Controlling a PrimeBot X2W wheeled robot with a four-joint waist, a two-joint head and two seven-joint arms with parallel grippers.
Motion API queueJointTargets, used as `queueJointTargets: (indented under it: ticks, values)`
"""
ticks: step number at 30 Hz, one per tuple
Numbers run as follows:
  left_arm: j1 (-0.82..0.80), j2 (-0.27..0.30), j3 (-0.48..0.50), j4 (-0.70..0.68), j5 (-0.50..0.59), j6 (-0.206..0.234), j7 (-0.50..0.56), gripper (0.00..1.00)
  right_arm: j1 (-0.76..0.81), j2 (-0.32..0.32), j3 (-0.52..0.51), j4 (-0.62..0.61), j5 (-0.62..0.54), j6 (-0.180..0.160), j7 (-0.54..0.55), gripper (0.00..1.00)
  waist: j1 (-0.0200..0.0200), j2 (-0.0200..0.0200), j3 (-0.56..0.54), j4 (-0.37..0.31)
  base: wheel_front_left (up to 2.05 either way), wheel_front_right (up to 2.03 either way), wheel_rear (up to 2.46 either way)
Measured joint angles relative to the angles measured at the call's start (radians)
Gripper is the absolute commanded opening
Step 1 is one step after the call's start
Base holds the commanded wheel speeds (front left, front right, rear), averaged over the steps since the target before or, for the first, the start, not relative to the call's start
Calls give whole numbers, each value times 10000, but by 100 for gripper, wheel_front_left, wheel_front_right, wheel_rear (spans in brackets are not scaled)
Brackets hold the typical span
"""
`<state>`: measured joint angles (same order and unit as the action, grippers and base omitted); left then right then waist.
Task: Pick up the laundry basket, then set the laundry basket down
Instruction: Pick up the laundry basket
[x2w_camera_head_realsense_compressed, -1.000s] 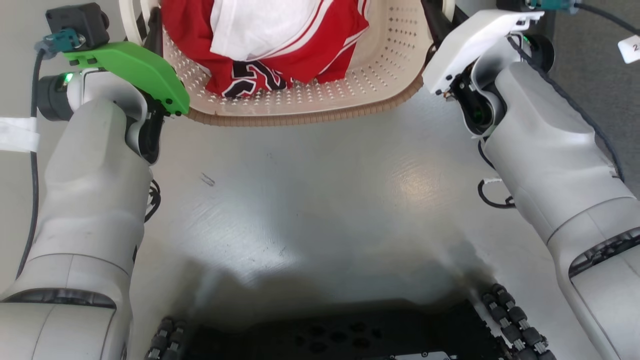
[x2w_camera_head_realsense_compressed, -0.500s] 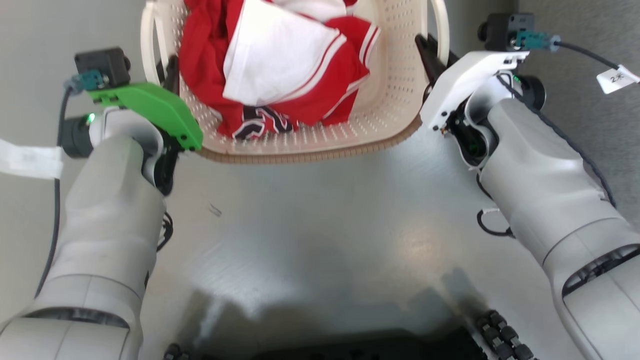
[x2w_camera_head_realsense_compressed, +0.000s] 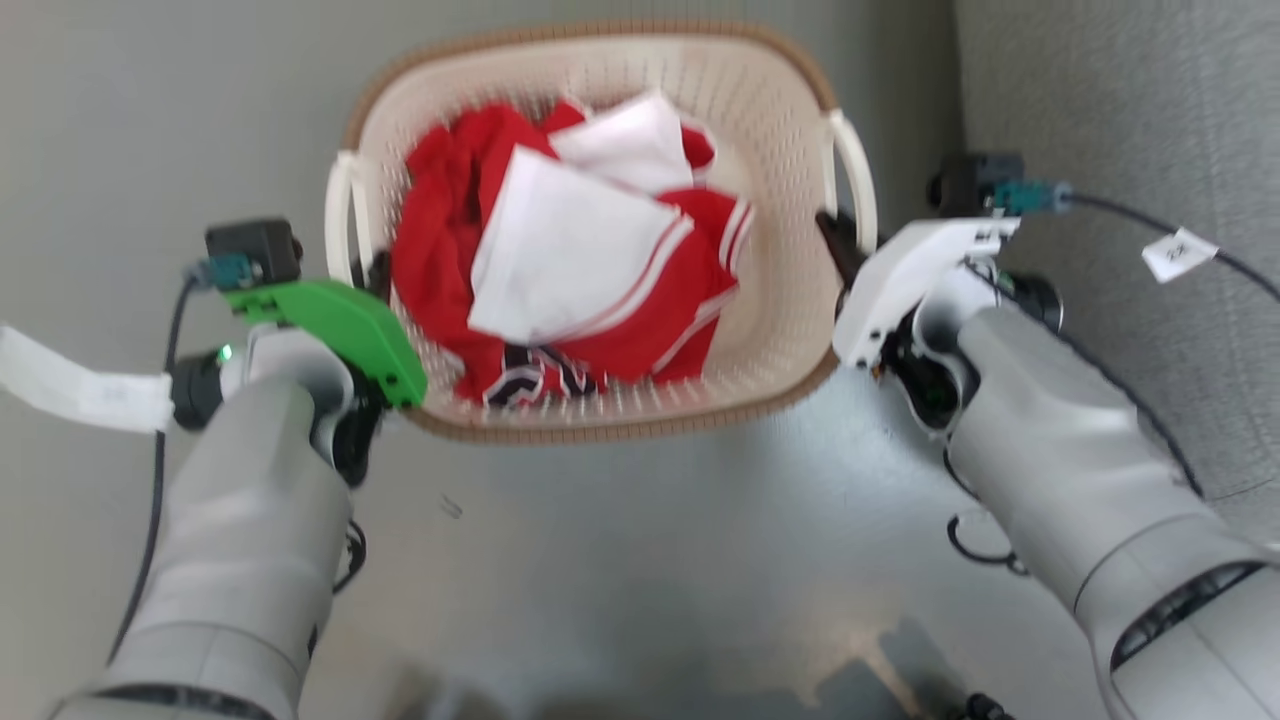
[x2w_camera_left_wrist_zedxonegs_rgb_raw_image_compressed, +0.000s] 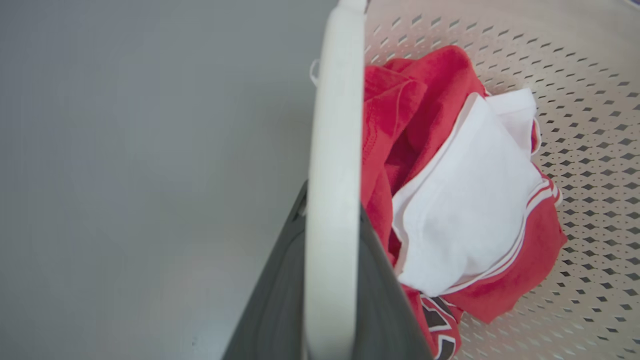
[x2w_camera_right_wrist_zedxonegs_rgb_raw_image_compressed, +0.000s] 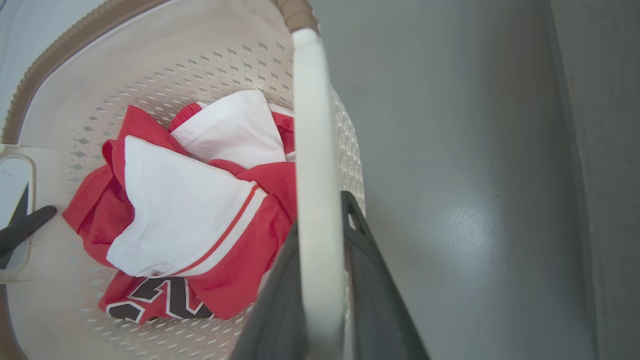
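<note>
The laundry basket (x2w_camera_head_realsense_compressed: 790, 310) is cream, perforated and brown-rimmed, with red and white clothes (x2w_camera_head_realsense_compressed: 570, 270) piled inside. In the head view my left gripper (x2w_camera_head_realsense_compressed: 372, 272) is shut on its left white handle (x2w_camera_head_realsense_compressed: 338, 215), and my right gripper (x2w_camera_head_realsense_compressed: 835, 232) is shut on its right handle (x2w_camera_head_realsense_compressed: 860, 180). The left wrist view shows the handle (x2w_camera_left_wrist_zedxonegs_rgb_raw_image_compressed: 335, 100) running between the dark fingers (x2w_camera_left_wrist_zedxonegs_rgb_raw_image_compressed: 280, 300) of the left gripper (x2w_camera_left_wrist_zedxonegs_rgb_raw_image_compressed: 332, 200). In the right wrist view the other handle (x2w_camera_right_wrist_zedxonegs_rgb_raw_image_compressed: 310, 100) sits between the right gripper's (x2w_camera_right_wrist_zedxonegs_rgb_raw_image_compressed: 320, 210) fingers (x2w_camera_right_wrist_zedxonegs_rgb_raw_image_compressed: 372, 285). Whether the basket touches the floor is unclear.
Smooth grey floor (x2w_camera_head_realsense_compressed: 640, 560) lies under and around the basket. A rougher grey strip (x2w_camera_head_realsense_compressed: 1120, 100) runs along the right. A cable with a white tag (x2w_camera_head_realsense_compressed: 1175, 255) trails from the right wrist, and a white tape tag (x2w_camera_head_realsense_compressed: 70, 385) hangs off the left.
The head camera has moved, so the basket and both arms sit lower in the picture and the whole basket shows. Both grippers keep hold of the handles.
</note>
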<state>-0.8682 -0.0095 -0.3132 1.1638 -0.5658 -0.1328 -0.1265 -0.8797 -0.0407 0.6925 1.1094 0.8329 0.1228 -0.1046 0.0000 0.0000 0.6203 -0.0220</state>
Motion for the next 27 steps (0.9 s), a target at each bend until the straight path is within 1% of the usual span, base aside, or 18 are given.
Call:
queueJointTargets:
  ticks: [18, 27]
  values:
    - [1945, -50, -491, 188, -1101, 0, 911, 0, 1737, 31, 702, 75, 777, -4, 1072, 0, 0, 0, -2579, -12, 0, 0, 0]
    - [2653, -23, -796, 94, -1534, 0, 1266, 0, 2262, 10, 999, 75, 1012, -15, 1523, 0, 0, 0, -3722, -37, 0, 0, 0]
